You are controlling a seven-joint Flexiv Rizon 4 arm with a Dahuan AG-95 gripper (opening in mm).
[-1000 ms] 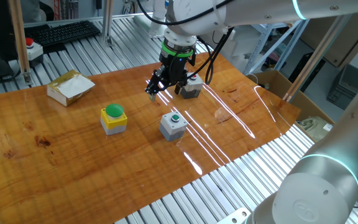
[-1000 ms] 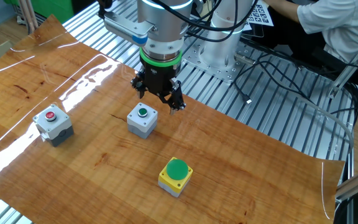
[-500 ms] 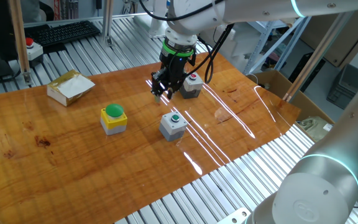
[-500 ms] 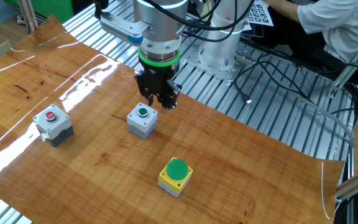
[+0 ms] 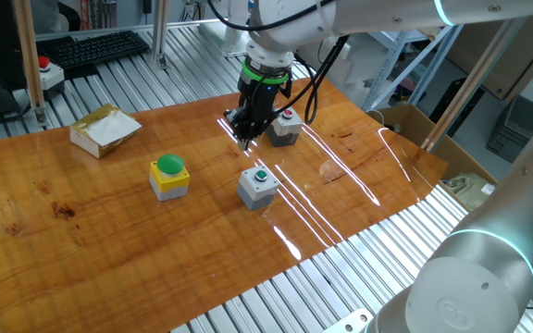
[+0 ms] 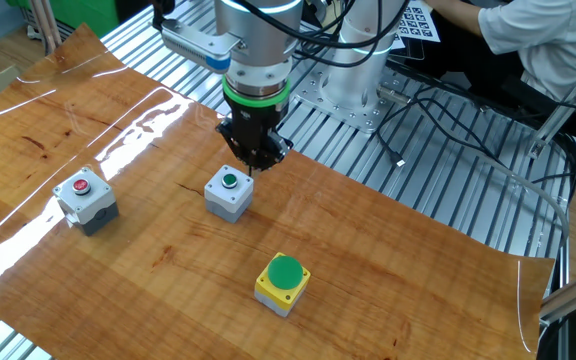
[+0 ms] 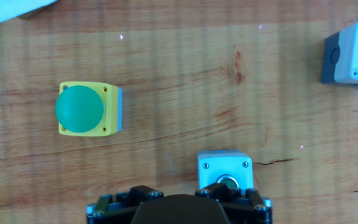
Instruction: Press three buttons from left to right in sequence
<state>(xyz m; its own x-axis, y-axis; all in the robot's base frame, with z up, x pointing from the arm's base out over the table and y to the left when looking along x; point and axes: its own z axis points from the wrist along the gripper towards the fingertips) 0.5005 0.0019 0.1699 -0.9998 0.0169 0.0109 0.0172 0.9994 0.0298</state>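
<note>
Yellow box with green dome cap (image 5: 169,176) is set leftmost on the bench (image 5: 81,231); grey box with small green button (image 5: 258,185) at centre, grey box with red button (image 5: 284,126) beyond. No press is judged made yet. The claw (image 5: 245,141) is clenched on nothing, poised above bare wood behind the centre box. A shift across to the dome, then descent, is called for. Glossy wood, glare streaks; slatted aluminium frame around, cardboard carton (image 5: 105,129) nearby.
</note>
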